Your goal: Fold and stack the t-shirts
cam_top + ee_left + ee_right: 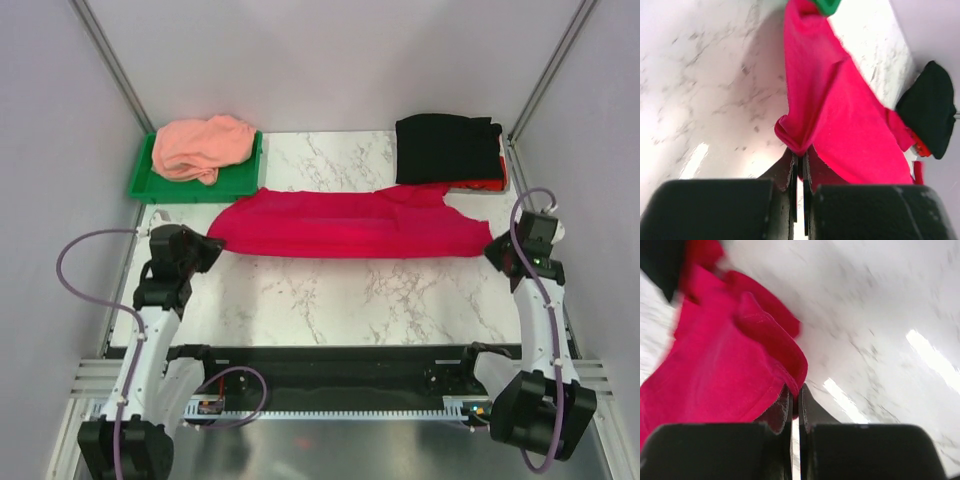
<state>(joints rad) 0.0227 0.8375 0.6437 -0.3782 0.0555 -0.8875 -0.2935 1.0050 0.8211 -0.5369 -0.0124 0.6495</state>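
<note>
A crimson-red t-shirt (345, 225) lies stretched in a long band across the marble table. My left gripper (213, 243) is shut on its left end, where the cloth (840, 120) bunches into the fingertips (801, 155). My right gripper (492, 248) is shut on the right end, with the hem (725, 370) pinched between the pads (796, 392). A salmon-pink t-shirt (200, 147) lies crumpled in the green tray (240, 177) at the back left. A folded black t-shirt (447, 148) rests at the back right on top of something red (482, 184).
Grey walls and metal frame posts close in the table on the left, back and right. Bare marble (340, 300) lies between the red t-shirt and the black rail (330, 365) at the near edge. A purple cable loops beside each arm.
</note>
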